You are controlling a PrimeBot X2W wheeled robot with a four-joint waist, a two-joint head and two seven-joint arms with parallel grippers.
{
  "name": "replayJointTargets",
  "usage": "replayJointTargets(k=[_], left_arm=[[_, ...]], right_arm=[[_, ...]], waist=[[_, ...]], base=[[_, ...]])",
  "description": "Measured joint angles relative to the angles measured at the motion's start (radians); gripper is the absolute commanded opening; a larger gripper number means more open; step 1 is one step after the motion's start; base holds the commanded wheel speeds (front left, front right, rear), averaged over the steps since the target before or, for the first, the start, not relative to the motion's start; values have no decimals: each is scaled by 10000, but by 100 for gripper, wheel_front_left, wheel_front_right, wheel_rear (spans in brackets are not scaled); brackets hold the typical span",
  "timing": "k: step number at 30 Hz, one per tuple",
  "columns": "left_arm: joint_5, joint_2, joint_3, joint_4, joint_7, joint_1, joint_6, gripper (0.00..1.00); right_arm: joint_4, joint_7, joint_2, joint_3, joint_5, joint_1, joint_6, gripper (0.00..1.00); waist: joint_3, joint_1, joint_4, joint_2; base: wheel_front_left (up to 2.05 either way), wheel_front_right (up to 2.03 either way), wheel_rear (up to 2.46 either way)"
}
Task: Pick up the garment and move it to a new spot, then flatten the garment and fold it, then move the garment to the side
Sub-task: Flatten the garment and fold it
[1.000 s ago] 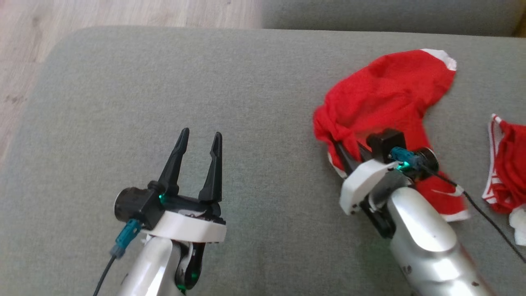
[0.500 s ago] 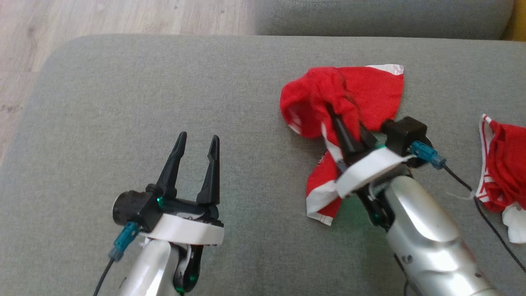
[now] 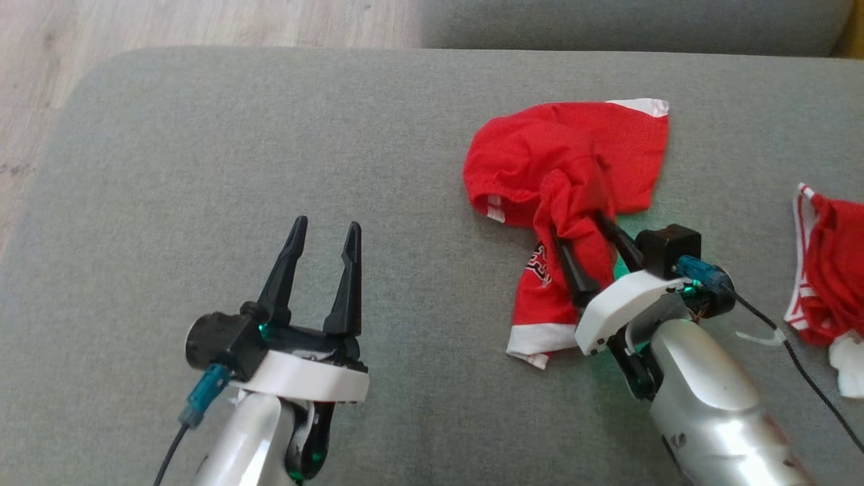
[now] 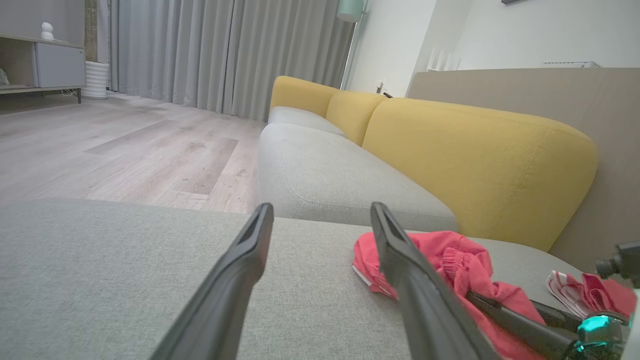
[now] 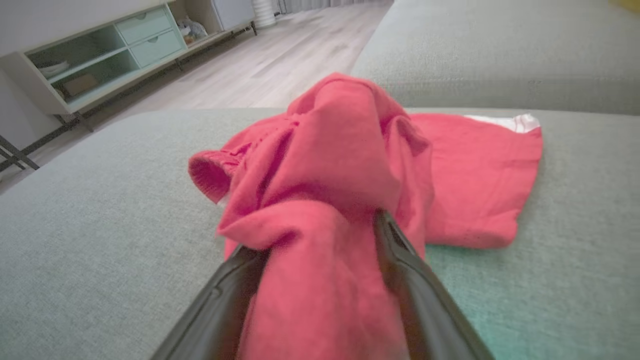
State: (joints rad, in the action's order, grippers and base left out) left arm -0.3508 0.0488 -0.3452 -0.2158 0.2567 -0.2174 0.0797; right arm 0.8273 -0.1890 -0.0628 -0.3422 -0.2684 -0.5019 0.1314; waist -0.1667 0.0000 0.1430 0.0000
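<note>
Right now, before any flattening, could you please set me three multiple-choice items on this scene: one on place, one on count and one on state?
1. Where is the left gripper?
A over the red shorts
B over bare grey sofa cushion
C on a shelf

2. How many red garments lie on the cushion?
A one
B four
C two

3. How do the right gripper's fingers stand?
A apart, with red cloth bunched between them
B pressed together, clear of cloth
C clamped on a bottle

Answers:
1 B: plain grey fabric surrounds its fingers.
2 C: the shorts, plus a second red garment at the right edge.
3 A: the right wrist view shows cloth between the spread fingers.
</note>
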Motion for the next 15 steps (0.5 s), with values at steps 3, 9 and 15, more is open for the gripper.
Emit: replayJointTargets(k=[3,9,15], left_arm=[[0,0,6,-31,0,0,0,100],[4,2,125,-40,-2,-1,2,100],[88,0,236,-46,0,2,13,100]], right_arm=[[-274,-230,-2,-21,-100,7,0,100],[-1661,-520,2,-56,-305,335,0,100],[-2769,-593,12,623,167,1576,0,100]], waist=[[63,0,-110,0],[231,0,-431,0],[378,-1,-784,0]], base=[[0,0,0],[0,0,0],[0,0,0]])
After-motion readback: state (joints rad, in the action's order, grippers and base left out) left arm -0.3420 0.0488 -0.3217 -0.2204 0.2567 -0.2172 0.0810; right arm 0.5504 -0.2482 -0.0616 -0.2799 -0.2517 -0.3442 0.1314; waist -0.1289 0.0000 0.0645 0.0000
